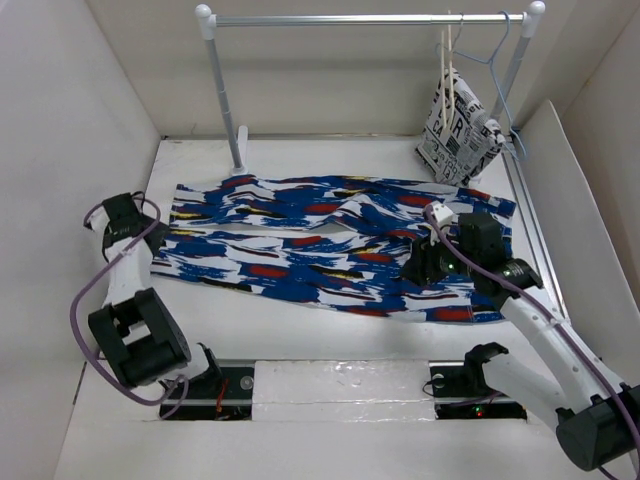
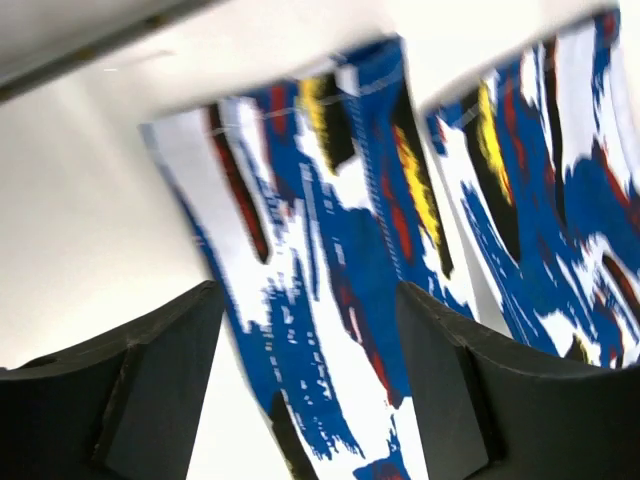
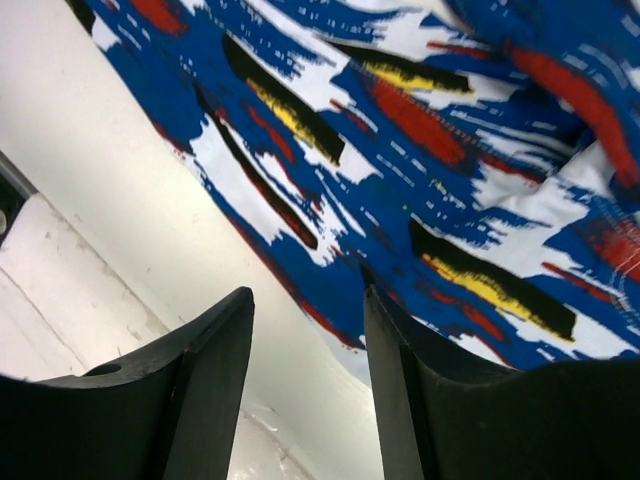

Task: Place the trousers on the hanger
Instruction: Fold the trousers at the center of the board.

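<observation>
The trousers (image 1: 330, 250) lie spread flat across the table, legs to the left, the wide end to the right. My left gripper (image 1: 148, 222) is open at the leg ends; in the left wrist view (image 2: 308, 300) one leg end (image 2: 320, 260) lies between the fingers. My right gripper (image 1: 415, 268) is open over the trousers' right part; in the right wrist view (image 3: 306, 300) it straddles the cloth's near edge (image 3: 330, 300). The pale beige hanger (image 1: 448, 70) hangs edge-on from the rail at the back right.
A white clothes rail (image 1: 370, 18) stands at the back on two posts. A light blue wire hanger (image 1: 495, 55) and a black-and-white newsprint cloth (image 1: 458, 135) hang at its right end. White walls enclose the table. A metal strip (image 1: 345, 385) runs along the right edge.
</observation>
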Motion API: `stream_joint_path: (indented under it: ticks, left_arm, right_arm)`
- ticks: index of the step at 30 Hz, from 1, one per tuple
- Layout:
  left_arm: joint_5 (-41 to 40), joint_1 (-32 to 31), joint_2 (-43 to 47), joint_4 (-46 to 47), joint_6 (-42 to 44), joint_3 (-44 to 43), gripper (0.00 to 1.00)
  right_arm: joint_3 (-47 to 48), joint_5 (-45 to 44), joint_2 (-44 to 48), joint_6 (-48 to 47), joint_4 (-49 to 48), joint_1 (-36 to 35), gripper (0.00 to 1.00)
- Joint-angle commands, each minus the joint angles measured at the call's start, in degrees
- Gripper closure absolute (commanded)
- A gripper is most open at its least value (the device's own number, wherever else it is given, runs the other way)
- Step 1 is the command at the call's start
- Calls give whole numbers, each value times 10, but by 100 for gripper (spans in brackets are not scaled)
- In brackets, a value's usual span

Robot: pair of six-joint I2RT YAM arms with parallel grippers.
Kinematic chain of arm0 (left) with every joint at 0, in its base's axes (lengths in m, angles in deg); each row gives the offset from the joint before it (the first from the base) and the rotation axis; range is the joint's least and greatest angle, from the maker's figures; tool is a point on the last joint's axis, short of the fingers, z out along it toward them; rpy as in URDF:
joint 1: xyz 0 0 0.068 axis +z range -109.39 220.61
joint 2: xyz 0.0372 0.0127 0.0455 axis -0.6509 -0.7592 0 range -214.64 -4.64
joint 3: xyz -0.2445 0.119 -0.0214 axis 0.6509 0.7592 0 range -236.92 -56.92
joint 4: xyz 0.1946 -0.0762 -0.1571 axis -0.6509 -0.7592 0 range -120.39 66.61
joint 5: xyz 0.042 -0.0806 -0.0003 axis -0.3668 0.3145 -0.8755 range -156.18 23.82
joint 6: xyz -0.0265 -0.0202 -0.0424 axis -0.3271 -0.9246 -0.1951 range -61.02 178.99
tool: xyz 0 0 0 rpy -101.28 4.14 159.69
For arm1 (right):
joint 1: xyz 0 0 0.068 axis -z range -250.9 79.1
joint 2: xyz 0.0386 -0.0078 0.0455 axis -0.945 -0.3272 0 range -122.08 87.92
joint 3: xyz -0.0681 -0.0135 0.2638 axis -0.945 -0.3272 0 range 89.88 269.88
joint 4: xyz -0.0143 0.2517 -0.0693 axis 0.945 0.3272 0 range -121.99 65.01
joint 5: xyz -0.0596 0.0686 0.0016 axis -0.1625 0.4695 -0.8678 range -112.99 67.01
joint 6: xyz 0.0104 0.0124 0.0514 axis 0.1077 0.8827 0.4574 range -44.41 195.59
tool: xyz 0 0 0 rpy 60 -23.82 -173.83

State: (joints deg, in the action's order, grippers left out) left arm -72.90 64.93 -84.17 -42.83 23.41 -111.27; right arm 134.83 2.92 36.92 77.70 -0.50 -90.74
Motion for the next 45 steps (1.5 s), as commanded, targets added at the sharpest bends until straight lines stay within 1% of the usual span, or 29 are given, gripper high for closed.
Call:
stream_joint_path:
  ticks: [1, 2, 3, 4, 6, 8, 13, 18, 19, 20, 21, 22, 23, 25, 26, 28, 29, 30, 31, 33, 34, 36, 38, 39, 40, 41, 42, 43, 45]
  left_arm:
    - [-19, 32, 20, 5, -35, 45, 35]
    - [-7, 69, 12, 8, -41, 52, 36]
    - [6, 91, 6, 16, -46, 63, 37]
    - [46, 113, -2, 26, -49, 68, 38]
    - [64, 150, -33, 45, -50, 69, 39]
    - [86, 151, -63, 63, -37, 58, 38]
    - [98, 145, -112, 88, -27, 44, 39]
    - [114, 145, -166, 114, -31, 42, 44]
    - [129, 145, -169, 120, -32, 44, 64]
    - [139, 145, -173, 134, -32, 47, 79]
    - [150, 145, -173, 135, -40, 50, 92]
    - [166, 138, -171, 134, -48, 51, 100]
    - [174, 123, -152, 139, -57, 56, 100]
    - [181, 108, -117, 151, -87, 75, 100]
    - [183, 100, -69, 159, -99, 83, 100]
    - [180, 74, -18, 164, -128, 101, 100]
    - [175, 64, 35, 159, -139, 104, 100]
    - [168, 47, 59, 156, -146, 107, 100]
    - [163, 33, 100, 150, -164, 108, 100]
    - [165, 27, 130, 145, -174, 107, 100]
    - [163, 13, 142, 141, -179, 104, 100]
    - [160, -1, 151, 114, -183, 78, 100]
    - [177, -21, 153, 114, -190, 63, 100]
    - [186, -28, 154, 117, -201, 51, 100]
    - [196, -28, 151, 114, -204, 41, 100]
    - [197, -49, 137, 101, -199, 4, 100]
    - [197, -49, 137, 100, -199, 4, 100]
    - [194, -62, 130, 89, -197, -6, 100]
    - [186, -68, 126, 83, -192, -22, 100]
  right_arm:
    - [-20, 27, 13, -11, -3, -3, 47]
    - [-21, 28, 20, -14, 7, -3, 51]
    - [-24, 27, 24, -14, 11, -3, 52]
    - [-24, 25, 28, -14, 17, -3, 53]
    - [-22, 8, 40, -14, 32, -3, 53]
    - [-22, 5, 45, -31, 43, 3, 52]
    - [-34, 0, 52, -22, 55, 9, 46]
    - [-59, -46, 76, 40, 64, 20, 44]
    - [-62, -61, 90, 54, 70, 27, 44]
    - [-71, -99, 98, 90, 88, 27, 44]
    - [-79, -116, 105, 110, 96, 36, 44]
    - [-84, -134, 125, 132, 110, 42, 45]
    - [-87, -172, 134, 171, 138, 57, 45]
    - [-96, -211, 150, 205, 169, 74, 43]
    - [-96, -242, 159, 230, 198, 95, 42]
    - [-93, -256, 166, 256, 212, 111, 41]
    - [-93, -276, 167, 304, 223, 117, 41]
    - [-92, -271, 163, 322, 227, 131, 41]
    - [-96, -245, 154, 356, 223, 145, 43]
    - [-104, -239, 139, 380, 218, 160, 46]
    - [-105, -247, 130, 392, 220, 166, 48]
    - [-99, -305, 112, 428, 232, 171, 49]
    - [-89, -369, 83, 461, 241, 177, 50]
    - [-91, -386, 69, 477, 245, 177, 49]
    - [-94, -399, 41, 493, 247, 183, 49]
    - [-93, -408, 12, 530, 251, 183, 49]
    - [-93, -408, -1, 530, 251, 183, 49]
    - [-94, -411, -11, 576, 262, 183, 49]
    - [-100, -414, -20, 614, 267, 183, 50]
